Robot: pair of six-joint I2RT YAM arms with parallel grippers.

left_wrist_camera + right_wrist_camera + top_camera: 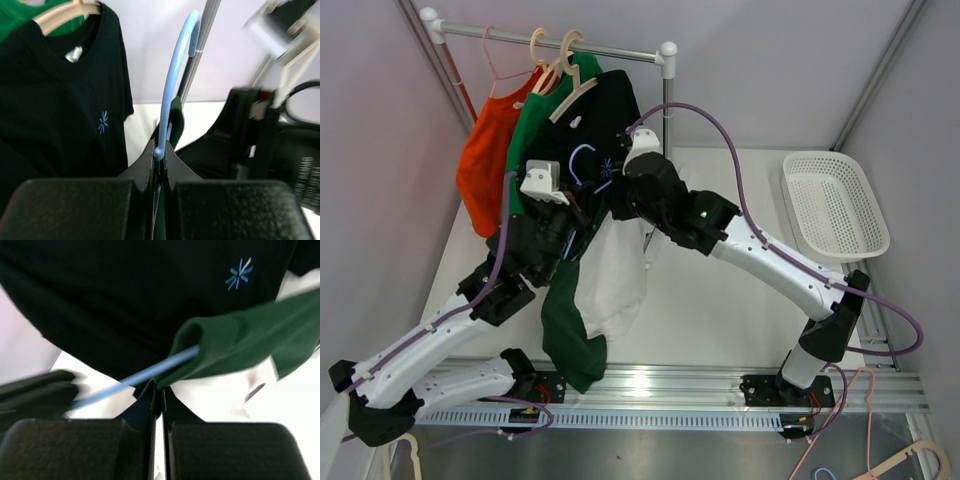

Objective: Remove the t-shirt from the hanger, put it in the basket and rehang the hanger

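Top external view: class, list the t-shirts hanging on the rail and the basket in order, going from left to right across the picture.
From the left: orange t-shirt → green t-shirt → black t-shirt → white basket.

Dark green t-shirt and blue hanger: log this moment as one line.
left gripper: shut on blue hanger | right gripper: shut on dark green t-shirt | status: hanger arm inside shirt, not yet off
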